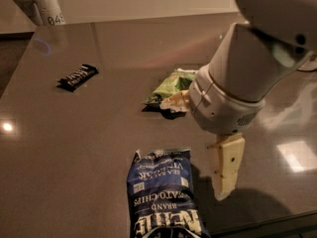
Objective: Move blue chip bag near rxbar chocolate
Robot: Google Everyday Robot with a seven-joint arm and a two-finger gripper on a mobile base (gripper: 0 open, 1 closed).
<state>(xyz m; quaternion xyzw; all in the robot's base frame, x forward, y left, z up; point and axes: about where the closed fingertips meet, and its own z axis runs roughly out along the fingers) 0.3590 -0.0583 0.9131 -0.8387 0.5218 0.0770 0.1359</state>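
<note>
The blue chip bag (161, 195) lies flat at the table's near edge, its white lettering upside down to me. The rxbar chocolate (78, 77), a small black wrapper, lies far off at the left rear. My gripper (193, 150) hangs from the big white wrist just right of the blue bag's top end. One pale finger (225, 167) points down beside the bag's right side, the other (174, 102) sticks out left near the green bag. The fingers stand apart and hold nothing.
A smaller light green bag (173, 85) lies mid-table, partly behind my wrist. The dark glossy table (99, 133) ends at a front edge at the lower right. A white robot part (42, 4) stands at the back left corner.
</note>
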